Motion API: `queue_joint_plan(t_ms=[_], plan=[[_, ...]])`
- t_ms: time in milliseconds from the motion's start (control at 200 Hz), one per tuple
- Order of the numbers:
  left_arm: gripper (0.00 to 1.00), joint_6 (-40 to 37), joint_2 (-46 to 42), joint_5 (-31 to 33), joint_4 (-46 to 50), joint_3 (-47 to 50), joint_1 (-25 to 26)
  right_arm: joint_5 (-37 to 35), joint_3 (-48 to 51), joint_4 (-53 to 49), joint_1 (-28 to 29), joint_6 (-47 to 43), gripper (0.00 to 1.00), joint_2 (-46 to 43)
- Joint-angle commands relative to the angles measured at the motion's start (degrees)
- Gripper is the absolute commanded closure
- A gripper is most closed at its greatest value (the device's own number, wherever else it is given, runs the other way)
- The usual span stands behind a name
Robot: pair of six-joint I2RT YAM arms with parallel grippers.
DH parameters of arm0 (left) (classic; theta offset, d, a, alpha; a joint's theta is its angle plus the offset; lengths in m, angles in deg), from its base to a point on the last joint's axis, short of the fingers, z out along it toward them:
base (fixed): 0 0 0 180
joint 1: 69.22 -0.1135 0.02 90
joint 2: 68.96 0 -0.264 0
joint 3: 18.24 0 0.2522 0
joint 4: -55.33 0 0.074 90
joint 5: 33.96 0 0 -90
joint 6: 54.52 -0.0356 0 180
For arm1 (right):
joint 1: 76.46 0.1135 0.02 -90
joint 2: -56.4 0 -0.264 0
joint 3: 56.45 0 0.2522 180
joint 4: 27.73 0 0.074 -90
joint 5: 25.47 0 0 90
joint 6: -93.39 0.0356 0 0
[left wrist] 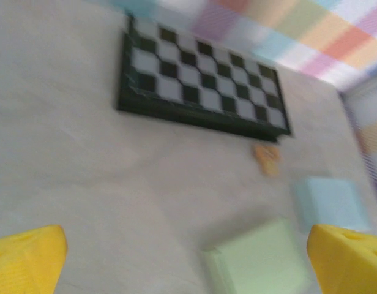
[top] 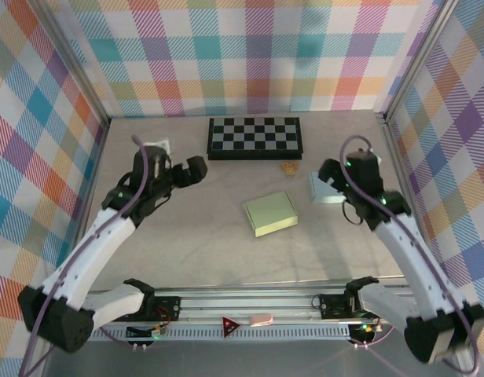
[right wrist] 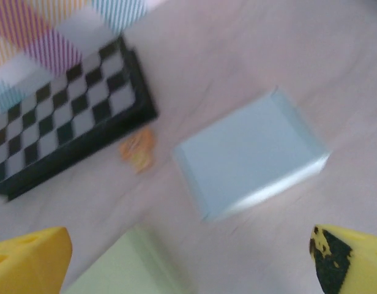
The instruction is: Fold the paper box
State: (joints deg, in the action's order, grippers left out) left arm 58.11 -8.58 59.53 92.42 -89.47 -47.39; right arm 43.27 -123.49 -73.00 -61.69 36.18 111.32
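Though near the blue box, right gripper wide apart, empty; left gripper likewise

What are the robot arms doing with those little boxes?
Nothing is being held right now. The left gripper and the right gripper are both open, up above the table. A green paper box lies in the middle, and a light blue box lies close to the right gripper. A checkerboard sits farther back, with a small orange thing beside it.
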Motion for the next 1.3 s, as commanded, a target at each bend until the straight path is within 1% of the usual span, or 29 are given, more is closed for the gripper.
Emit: queue_joint_plan(t_ms=[0, 30, 60, 120, 170, 260, 355, 440, 470, 525, 555, 585, 625, 660, 690, 725, 740, 810, 835, 860, 875, 930, 1010, 1060, 1295], plan=[[0.00, -15.94, -4.07, 14.05, -10.73, 11.19, -1.16, -5.26, 16.67, 25.23, -3.90, -22.00, 0.01, -4.10], [0.00, -18.55, -4.29, 14.92, -13.95, 14.14, -1.43, -5.43, 20.24, 30.57, -4.15, -23.80, 0.01, -4.16], [0.00, -19.48, -3.98, 15.73, -16.31, 16.35, -1.73, -5.29, 22.66, 33.98, -4.66, -24.80, 0.01, -2.96], [0.00, -21.85, -2.33, 13.88, -19.49, 19.64, -4.22, -3.20, 24.31, 35.39, -6.39, -25.75, 0.01, 0.81], [0.00, -22.17, -0.70, 13.11, -22.67, 21.95, -6.44, -0.81, 24.96, 36.14, -7.63, -25.96, 0.01, 4.33], [0.00, -22.63, 3.81, 10.66, -31.03, 25.86, -10.20, 3.56, 27.54, 43.56, -8.69, -25.36, 0.01, 9.47], [0.00, -22.68, 10.08, 7.24, -38.42, 27.35, -14.02, 6.71, 28.20, 50.66, -8.88, -26.88, 0.01, 14.81], [0.00, -22.63, 16.31, 5.27, -44.91, 28.04, -16.17, 10.47, 28.74, 58.61, -10.09, -28.30, 0.01, 19.58], [0.00, -22.58, 18.20, 4.37, -47.81, 28.40, -16.83, 12.42, 27.96, 59.18, -10.67, -29.02, 0.01, 20.79], [0.00, -22.37, 21.53, 3.74, -52.67, 28.79, -17.82, 14.48, 27.36, 63.31, -11.58, -29.83, 0.01, 23.48], [0.00, -22.64, 22.53, 2.39, -51.53, 27.55, -18.47, 15.79, 26.61, 64.28, -12.26, -30.24, 0.01, 24.86], [0.00, -23.04, 23.98, 2.17, -54.01, 27.19, -18.65, 16.31, 25.69, 64.05, -12.77, -30.63, 0.01, 25.98], [0.00, -23.09, 25.69, 0.89, -56.82, 27.06, -19.06, 17.30, 25.70, 66.94, -13.56, -31.06, 0.01, 27.89], [0.00, -22.74, 27.50, 0.79, -56.37, 26.22, -19.29, 18.83, 25.61, 67.16, -14.60, -30.33, 0.01, 29.55], [0.00, -23.06, 29.18, -0.18, -59.43, 26.56, -19.56, 19.48, 26.38, 71.40, -14.89, -30.03, 0.01, 30.97], [0.00, -23.12, 28.62, -1.51, -57.19, 26.29, -19.88, 21.08, 27.07, 72.61, -14.98, -30.50, 0.01, 31.42], [0.00, -23.16, 28.43, -1.77, -57.84, 26.66, -19.88, 21.39, 27.31, 72.97, -14.99, -30.89, 0.01, 31.40], [0.00, -23.66, 28.05, -2.27, -65.55, 31.16, -19.76, 21.21, 29.91, 78.69, -14.98, -30.89, 0.01, 32.54], [0.00, -23.52, 28.87, -2.14, -70.63, 33.57, -19.79, 20.89, 30.92, 80.90, -15.03, -30.79, 0.01, 32.74], [0.00, -23.36, 30.62, -1.73, -78.08, 35.74, -19.85, 20.37, 31.07, 80.71, -14.98, -30.60, 0.01, 32.52], [0.00, -23.22, 31.04, -1.83, -79.77, 36.60, -20.01, 20.22, 30.98, 80.24, -14.98, -30.46, 0.01, 32.37], [0.00, -22.63, 29.16, -1.67, -73.67, 35.44, -20.32, 19.93, 30.31, 79.58, -14.91, -30.50, 0.01, 32.71], [0.00, -23.27, 29.99, -2.75, -71.86, 33.74, -20.05, 18.91, 30.07, 78.91, -14.48, -30.77, 0.01, 32.65], [0.00, -23.34, 30.30, -2.61, -72.96, 33.85, -19.99, 18.95, 30.09, 79.28, -14.41, -30.93, 0.01, 32.80], [0.00, -23.34, 30.13, -2.68, -72.63, 33.91, -20.10, 18.84, 30.10, 79.05, -14.23, -31.13, 0.01, 32.67]])
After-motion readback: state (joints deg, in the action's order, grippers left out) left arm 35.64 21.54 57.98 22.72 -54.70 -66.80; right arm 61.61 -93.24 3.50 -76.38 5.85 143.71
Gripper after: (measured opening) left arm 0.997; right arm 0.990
